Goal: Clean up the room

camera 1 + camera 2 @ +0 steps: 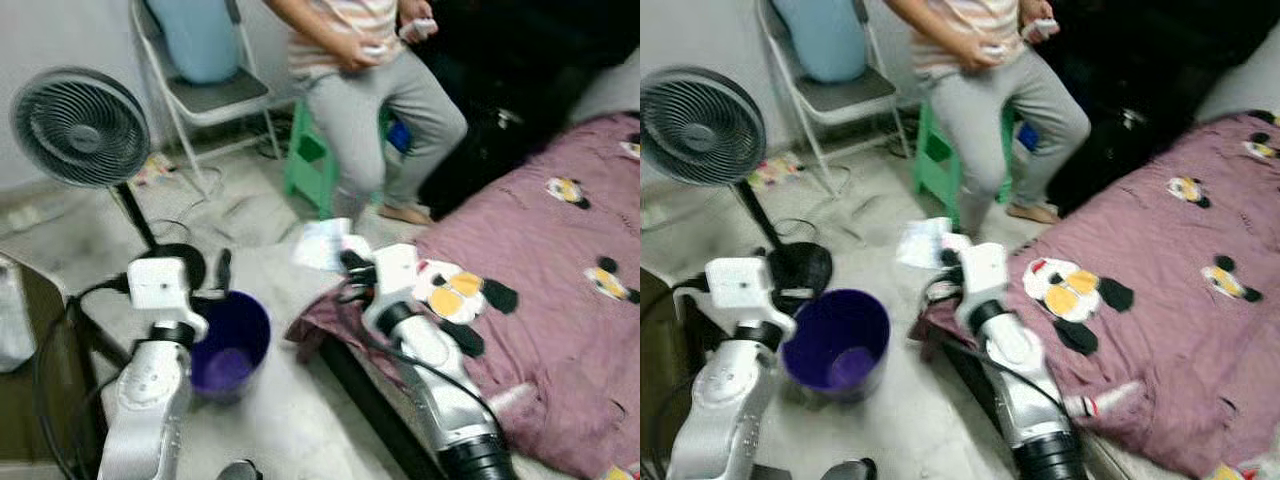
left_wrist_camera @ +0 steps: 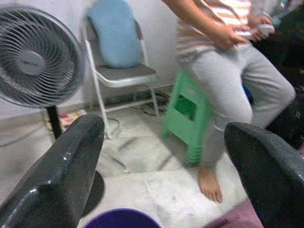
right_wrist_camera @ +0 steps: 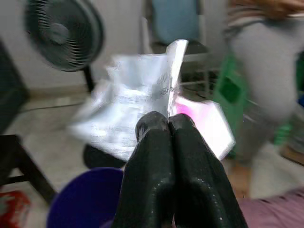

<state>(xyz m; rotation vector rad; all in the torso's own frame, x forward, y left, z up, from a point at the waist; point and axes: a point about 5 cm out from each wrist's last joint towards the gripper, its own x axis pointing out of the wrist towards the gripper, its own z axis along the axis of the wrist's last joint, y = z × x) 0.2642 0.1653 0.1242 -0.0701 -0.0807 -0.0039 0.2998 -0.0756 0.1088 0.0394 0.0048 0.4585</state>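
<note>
- The two silver arms sit nearest the camera, low in the head views, the left one beside a purple bin (image 1: pixel 232 345) and the right one along the edge of the bed (image 1: pixel 560 330).
- The right gripper (image 3: pixel 167 124) has its fingers pressed tight together, pinching a crumpled white paper (image 3: pixel 137 102) with a pink patch on one side.
- In the left eye view that paper (image 1: pixel 322 243) is held above the floor (image 1: pixel 270 420), just off the corner of the bed and to the right of the bin, not over its mouth.
- The left gripper (image 2: pixel 164 156) has its fingers (image 2: pixel 71 166) spread wide with nothing between them; it hovers over the near rim of the bin, whose edge shows in its wrist view.
- The bin stands upright on the floor, and its purple bottom is visible inside.
- A mauve blanket (image 1: pixel 540 260) with panda patterns covers the bed, and its corner droops over the edge near the right arm.
- A black standing fan (image 1: pixel 80 128) stands behind the bin, with its round base just beyond the bin's rim.
- A folding chair (image 1: pixel 205 95) holds a light-blue cushion (image 1: pixel 198 35) against the wall.
- A person (image 1: pixel 375 95) in grey trousers sits on a green stool (image 1: pixel 315 160), one bare foot on the floor, hands holding small white objects.
</note>
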